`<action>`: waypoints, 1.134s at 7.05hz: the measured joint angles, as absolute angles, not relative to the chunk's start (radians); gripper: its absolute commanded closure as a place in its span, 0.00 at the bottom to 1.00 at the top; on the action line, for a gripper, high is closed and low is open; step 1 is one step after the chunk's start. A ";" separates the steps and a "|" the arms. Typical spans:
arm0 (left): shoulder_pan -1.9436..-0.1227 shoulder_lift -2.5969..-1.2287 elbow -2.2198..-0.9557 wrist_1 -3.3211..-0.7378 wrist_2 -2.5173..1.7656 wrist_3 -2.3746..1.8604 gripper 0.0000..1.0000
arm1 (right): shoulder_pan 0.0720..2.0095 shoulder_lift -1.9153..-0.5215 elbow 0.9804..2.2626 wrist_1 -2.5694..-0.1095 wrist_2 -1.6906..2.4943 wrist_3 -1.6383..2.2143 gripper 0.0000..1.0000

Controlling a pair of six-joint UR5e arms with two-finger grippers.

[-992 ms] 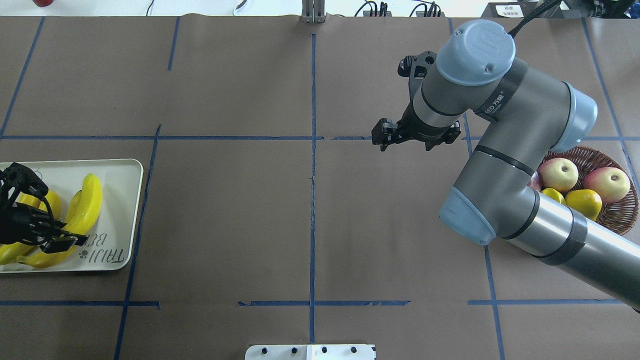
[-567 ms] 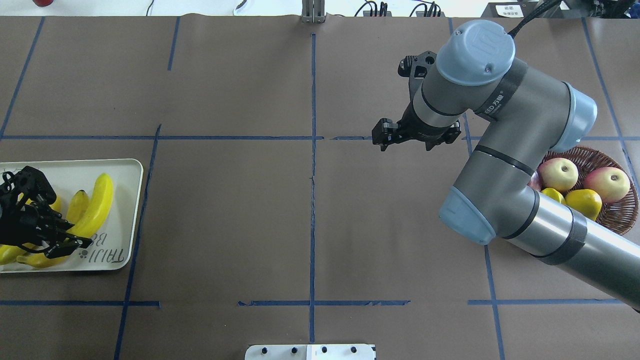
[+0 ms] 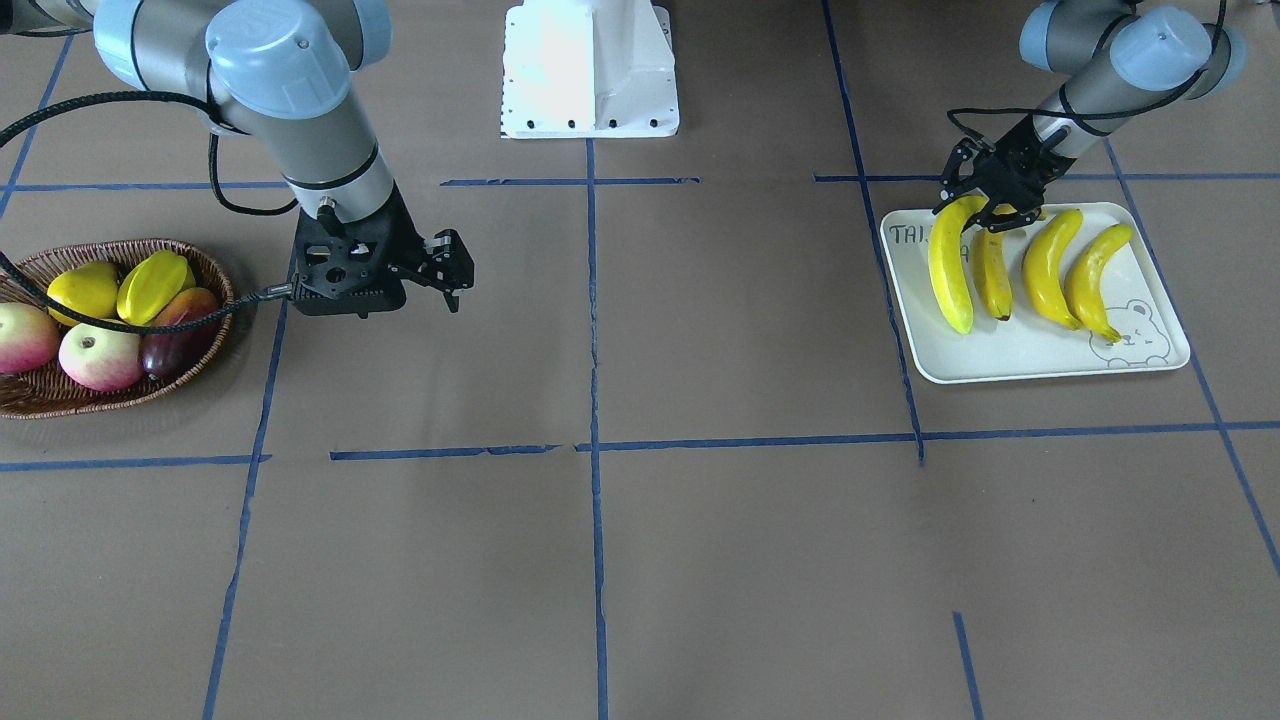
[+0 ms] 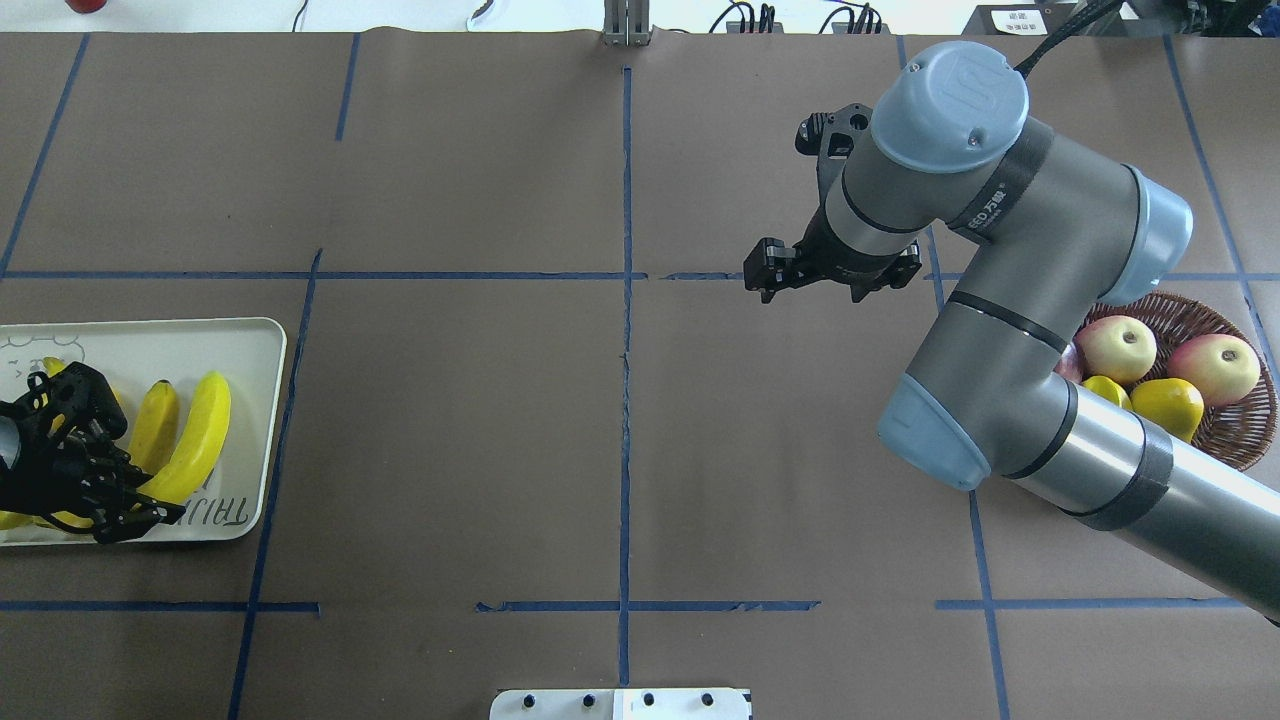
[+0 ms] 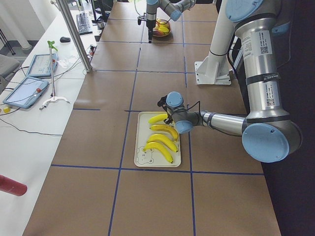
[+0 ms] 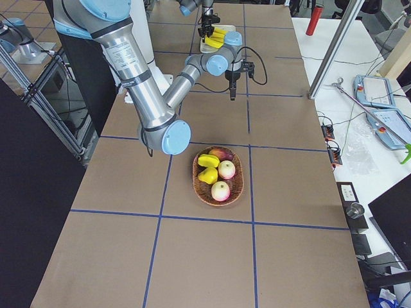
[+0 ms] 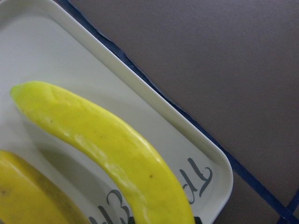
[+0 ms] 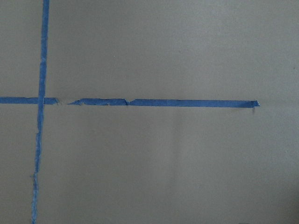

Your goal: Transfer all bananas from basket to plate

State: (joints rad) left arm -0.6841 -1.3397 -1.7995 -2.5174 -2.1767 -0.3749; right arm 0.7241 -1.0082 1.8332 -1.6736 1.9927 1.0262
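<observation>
Four yellow bananas lie side by side on the pale tray point(image 3: 1030, 355) printed "TAIJI BEAR". My left gripper point(image 3: 985, 200) is over the tray's robot-side end, opening around the stem end of the outermost banana point(image 3: 948, 265). That banana rests low over the tray's lettering. It also shows in the overhead view point(image 4: 200, 440) and fills the left wrist view point(image 7: 117, 158). The other three bananas point(image 3: 1050, 265) lie free. My right gripper point(image 3: 452, 285) hangs open and empty above the table, a little way from the wicker basket point(image 3: 30, 400). No banana shows in the basket.
The basket holds apples point(image 3: 95, 355), a yellow-green starfruit point(image 3: 150, 285), a yellow lemon-like fruit point(image 3: 80, 290) and a dark red fruit. The robot's white base plate point(image 3: 590, 70) stands at the table's robot side. Blue tape lines cross the brown table.
My left gripper has moved toward the robot's side of the tray, drawing the held banana down beside the others. The right arm has not moved.
</observation>
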 measured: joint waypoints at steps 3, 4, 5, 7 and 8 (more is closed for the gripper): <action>-0.682 -1.361 -1.796 -2.514 -2.177 -0.381 0.00 | 0.724 -1.008 1.834 -1.673 1.993 1.026 0.00; -0.687 -1.361 -1.797 -2.512 -2.177 -0.382 0.00 | 0.725 -1.008 1.834 -1.673 1.993 1.026 0.00; -0.707 -1.359 -1.798 -2.509 -2.176 -0.408 0.00 | 0.728 -1.008 1.835 -1.673 1.995 1.026 0.00; -0.821 -1.361 -1.822 -2.405 -2.176 -0.501 0.00 | 0.771 -1.013 1.839 -1.679 2.045 1.008 0.00; -0.878 -1.366 -1.852 -2.286 -2.177 -0.512 0.00 | 0.808 -1.035 1.848 -1.683 2.081 0.961 0.00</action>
State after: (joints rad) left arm -0.8781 -1.3657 -1.8524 -2.2855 -2.1766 -0.5117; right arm 0.8079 -1.0348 1.8483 -1.6831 2.0806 0.9606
